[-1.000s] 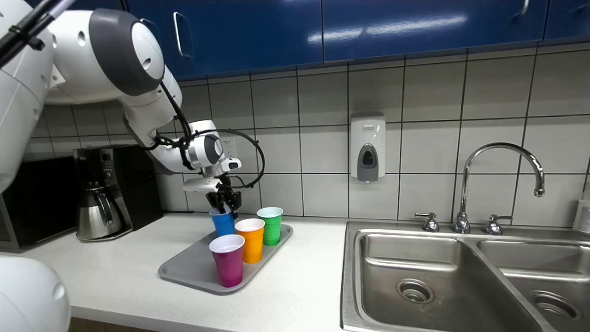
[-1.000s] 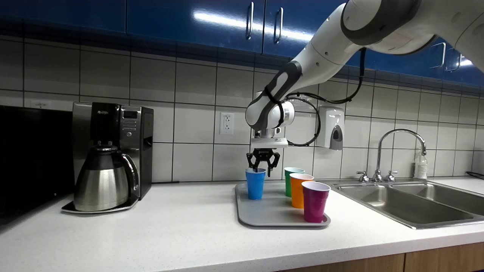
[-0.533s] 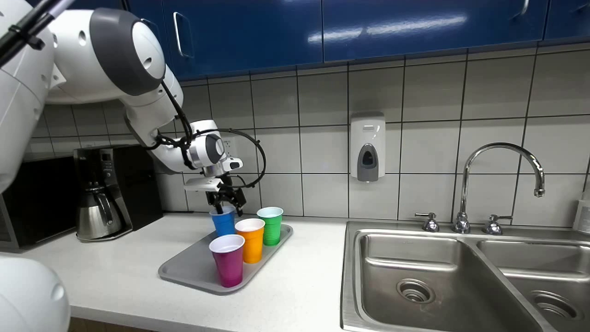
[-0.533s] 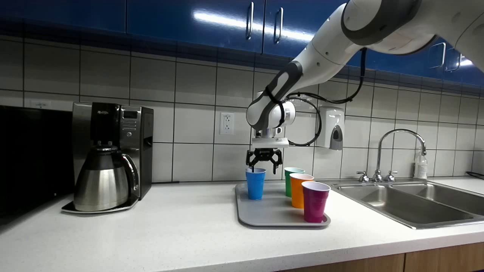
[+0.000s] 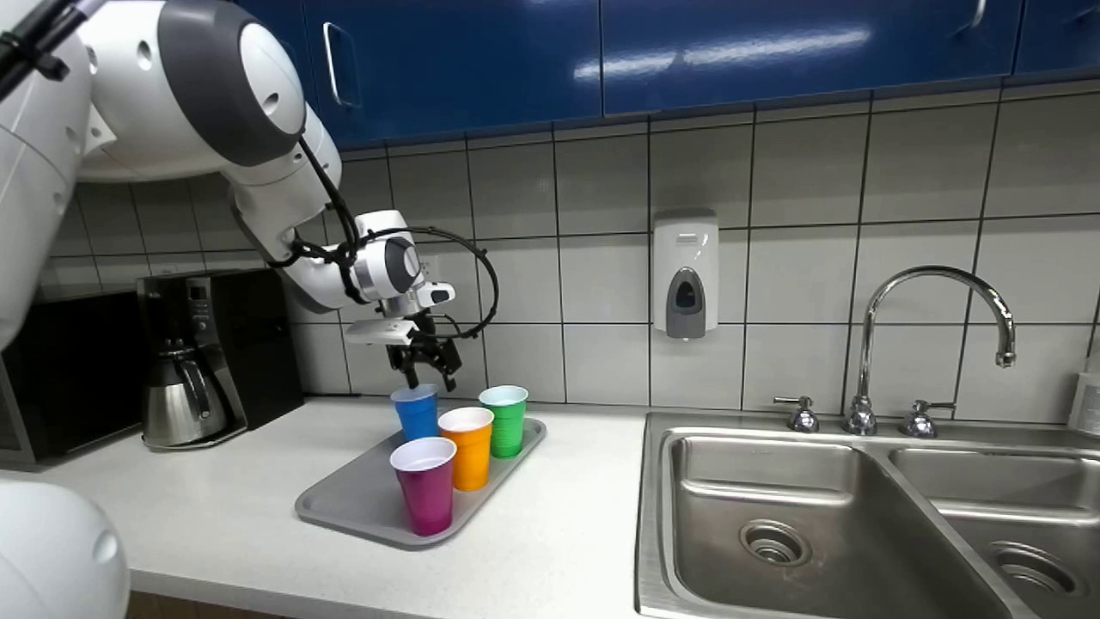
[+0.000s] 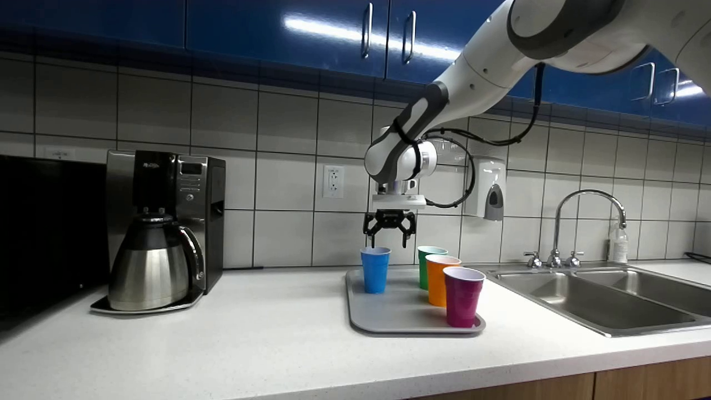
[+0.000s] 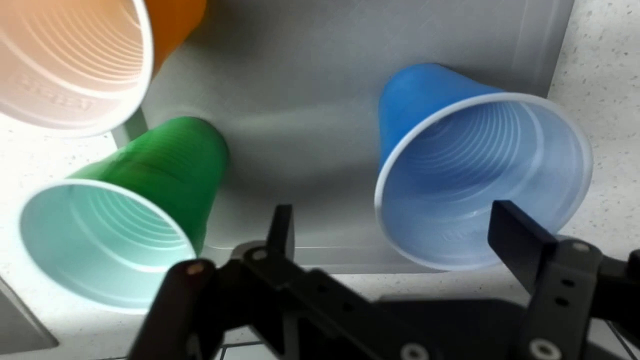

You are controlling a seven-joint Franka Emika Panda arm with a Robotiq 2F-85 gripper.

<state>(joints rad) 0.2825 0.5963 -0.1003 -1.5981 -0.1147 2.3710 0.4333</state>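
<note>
My gripper (image 6: 389, 243) is open and empty, just above and beside the blue cup (image 6: 375, 271). It also shows in the wrist view (image 7: 392, 212), where one finger overlaps the mouth of the blue cup (image 7: 480, 185) and the other is over the tray, between the blue and green cups. In an exterior view the gripper (image 5: 431, 381) is above the blue cup's rim (image 5: 417, 413). The blue cup stands upright on the grey tray (image 6: 389, 311). A green cup (image 5: 507, 421), an orange cup (image 5: 469, 447) and a purple cup (image 5: 425, 486) stand upright along the tray's other side.
A coffee maker with a steel carafe (image 6: 153, 272) stands on the white counter (image 6: 266, 344). A double sink (image 5: 773, 490) with a faucet (image 5: 932, 273) is beyond the tray. A soap dispenser (image 5: 685, 275) hangs on the tiled wall. Blue cabinets (image 5: 455, 69) are overhead.
The gripper's fingers have spread apart, then the gripper has risen clear of the blue cup's rim, shifting slightly toward the sink. The cups and tray have not moved.
</note>
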